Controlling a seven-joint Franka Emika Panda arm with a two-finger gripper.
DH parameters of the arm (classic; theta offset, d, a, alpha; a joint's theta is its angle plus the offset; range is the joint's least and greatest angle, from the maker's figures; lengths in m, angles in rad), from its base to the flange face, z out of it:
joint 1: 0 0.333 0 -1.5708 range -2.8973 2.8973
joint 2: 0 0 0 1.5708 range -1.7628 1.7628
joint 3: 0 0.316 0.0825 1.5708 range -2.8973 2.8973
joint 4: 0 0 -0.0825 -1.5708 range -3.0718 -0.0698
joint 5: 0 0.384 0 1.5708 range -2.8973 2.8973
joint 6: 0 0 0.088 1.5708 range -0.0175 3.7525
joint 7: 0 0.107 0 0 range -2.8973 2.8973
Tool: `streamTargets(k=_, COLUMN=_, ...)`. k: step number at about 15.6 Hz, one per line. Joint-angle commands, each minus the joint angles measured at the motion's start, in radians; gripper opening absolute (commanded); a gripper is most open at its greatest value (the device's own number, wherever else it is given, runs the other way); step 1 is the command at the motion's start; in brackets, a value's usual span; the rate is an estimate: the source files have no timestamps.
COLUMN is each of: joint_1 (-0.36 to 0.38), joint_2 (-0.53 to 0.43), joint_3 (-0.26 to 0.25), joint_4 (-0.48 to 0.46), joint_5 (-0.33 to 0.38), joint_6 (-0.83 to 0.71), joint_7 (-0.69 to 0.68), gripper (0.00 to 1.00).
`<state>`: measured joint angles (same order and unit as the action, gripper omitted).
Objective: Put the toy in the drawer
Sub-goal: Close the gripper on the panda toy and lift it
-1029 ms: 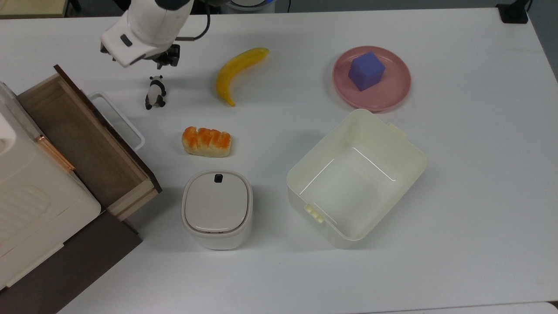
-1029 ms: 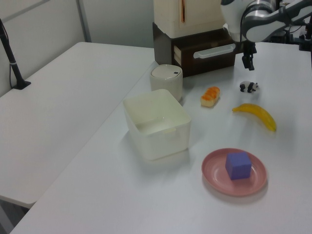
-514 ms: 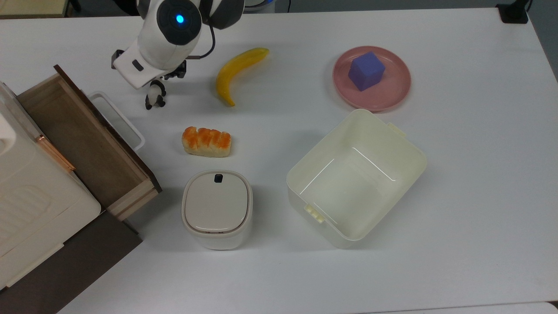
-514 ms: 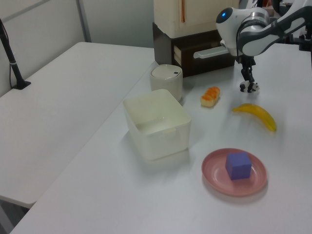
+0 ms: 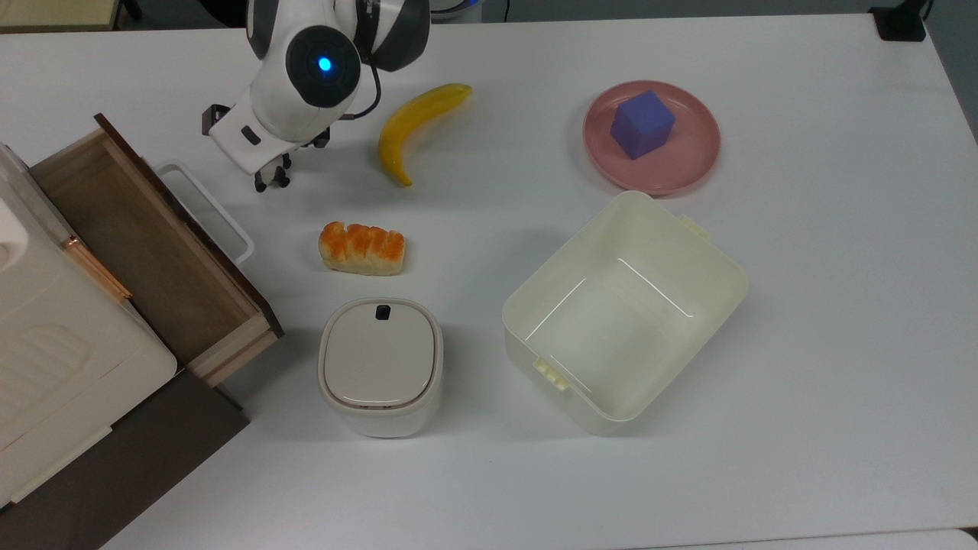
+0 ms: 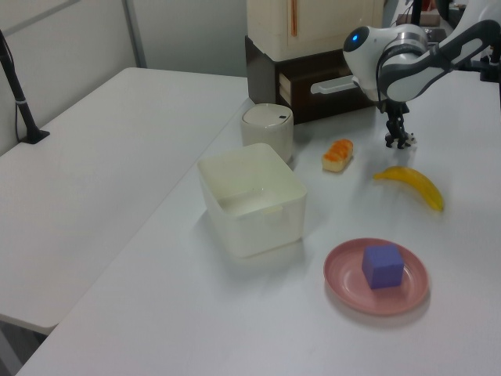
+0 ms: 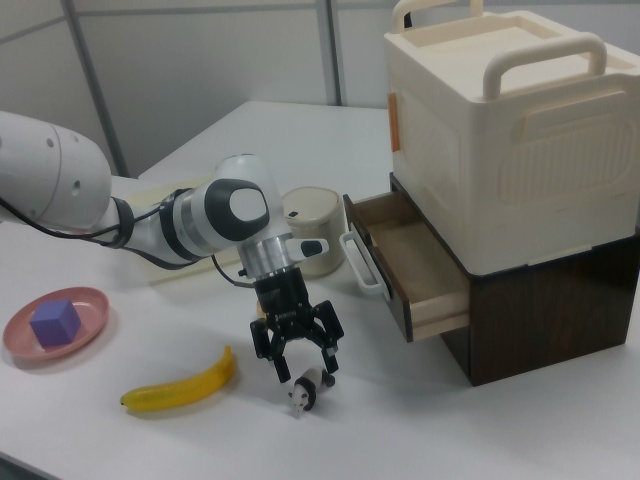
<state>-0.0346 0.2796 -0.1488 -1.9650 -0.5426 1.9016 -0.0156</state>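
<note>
Lower than a moment ago, the gripper now straddles the toy with fingers spread; the toy stands on the table, near the open drawer.

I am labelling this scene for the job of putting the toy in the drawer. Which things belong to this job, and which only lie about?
Belong to the job:
toy panda
open drawer
gripper, open around the toy

Only lying about:
banana
bread
purple cube on pink plate
cream bin
lidded container
</note>
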Motion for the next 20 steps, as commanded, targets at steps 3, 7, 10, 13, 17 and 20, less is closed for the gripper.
streamTargets(k=3, joint_1=0.004, joint_2=0.021, joint_3=-0.002, joint_4=-0.025, joint_5=-0.051, joint_6=0.025, joint_7=0.048, gripper=0.93)
streamTargets(k=7, joint_1=0.002, joint_2=0.046, joint_3=0.008, joint_4=-0.032, joint_5=-0.089, joint_6=0.025, joint_7=0.048, gripper=0.68)
streamTargets(k=10, joint_1=0.002, joint_2=0.046, joint_3=0.009, joint_4=-0.034, joint_5=-0.094, joint_6=0.025, joint_7=0.048, gripper=0.22)
streamTargets(k=13, joint_1=-0.001, joint_2=0.046, joint_3=0.014, joint_4=-0.031, joint_5=-0.094, joint_6=0.025, joint_7=0.049, gripper=0.0)
streamTargets(k=17, joint_1=0.001, joint_2=0.044, joint_3=0.015, joint_4=-0.026, joint_5=-0.091, joint_6=0.025, joint_7=0.052, gripper=0.0)
streamTargets(k=20, joint_1=0.005, joint_2=0.012, joint_3=0.017, joint_4=-0.018, joint_5=-0.085, joint_6=0.021, joint_7=0.052, gripper=0.0)
